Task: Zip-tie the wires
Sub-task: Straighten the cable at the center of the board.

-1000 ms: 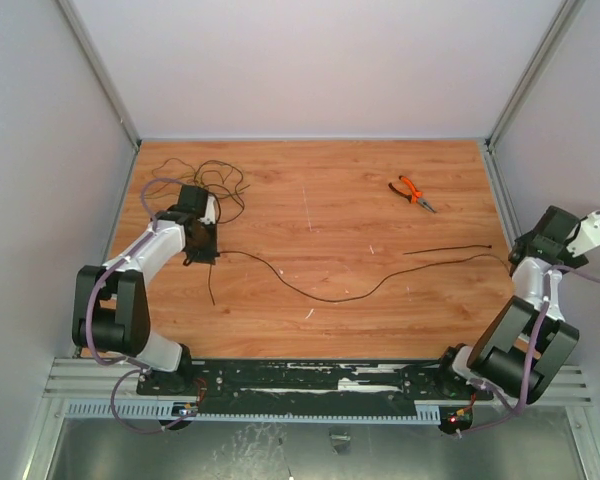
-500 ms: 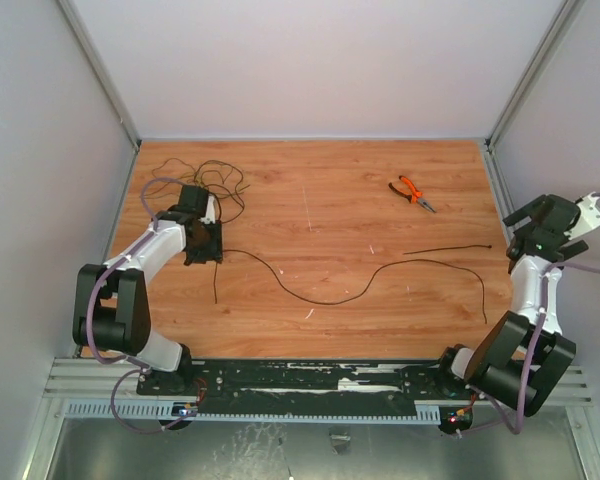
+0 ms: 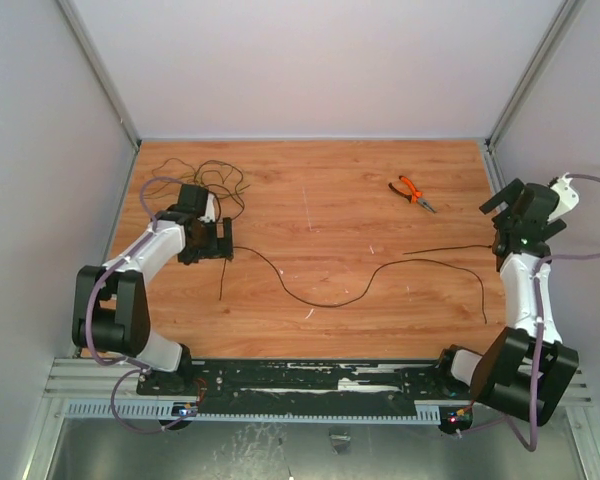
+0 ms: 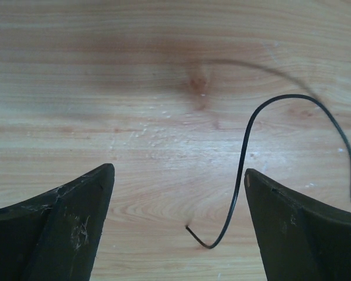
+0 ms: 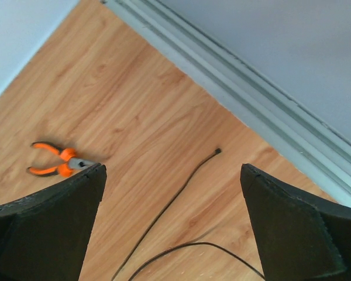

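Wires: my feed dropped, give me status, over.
Left gripper open over a loose wire end. Right gripper open, empty. Wires untied, tangled far left. Pliers clear of both.

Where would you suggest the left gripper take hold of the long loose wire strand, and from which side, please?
The long wire strand arches up off the table at its bend; come straight down from above. Grip probably just behind its hooked free end, on the nearly straight stretch between the fingers of the open left gripper, closing across it, not along it.
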You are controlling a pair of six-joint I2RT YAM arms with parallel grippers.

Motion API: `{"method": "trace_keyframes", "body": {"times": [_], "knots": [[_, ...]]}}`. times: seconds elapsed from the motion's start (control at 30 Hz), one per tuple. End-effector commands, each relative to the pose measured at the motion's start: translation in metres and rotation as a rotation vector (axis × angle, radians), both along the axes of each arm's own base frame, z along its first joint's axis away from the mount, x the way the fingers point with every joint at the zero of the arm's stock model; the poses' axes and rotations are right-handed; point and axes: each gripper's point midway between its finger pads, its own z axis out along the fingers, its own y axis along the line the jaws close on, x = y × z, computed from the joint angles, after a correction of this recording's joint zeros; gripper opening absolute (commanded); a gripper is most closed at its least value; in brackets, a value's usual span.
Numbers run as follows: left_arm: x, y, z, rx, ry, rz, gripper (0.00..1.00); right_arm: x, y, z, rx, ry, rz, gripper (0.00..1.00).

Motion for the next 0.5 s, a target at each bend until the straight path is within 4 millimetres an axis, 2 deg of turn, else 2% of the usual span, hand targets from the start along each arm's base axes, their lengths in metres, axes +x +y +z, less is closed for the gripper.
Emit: {"method": "trace_keyframes", "body": {"times": [0.0, 0.07, 0.33, 0.4, 0.47], "knots": [[0.025, -0.029, 0.037, -0.168, -0.136, -0.039, 0.98, 0.015, 0.023, 0.046, -0.012, -0.148, 0.108, 0.99], [0.03, -0.032, 0.044, -0.22, -0.161, -0.035, 0.98, 0.018, 0.03, 0.054, -0.016, -0.181, 0.145, 0.99], [0.032, -0.013, 0.04, -0.204, -0.165, 0.028, 0.98, 0.018, 0.039, 0.064, -0.04, -0.202, 0.203, 0.99], [0.037, -0.013, 0.05, -0.232, -0.208, 0.041, 0.98, 0.02, 0.045, 0.07, -0.049, -0.214, 0.236, 0.99], [0.05, -0.01, 0.076, -0.277, -0.309, 0.066, 0.98, 0.023, 0.053, 0.076, -0.049, -0.226, 0.269, 0.99]]}}
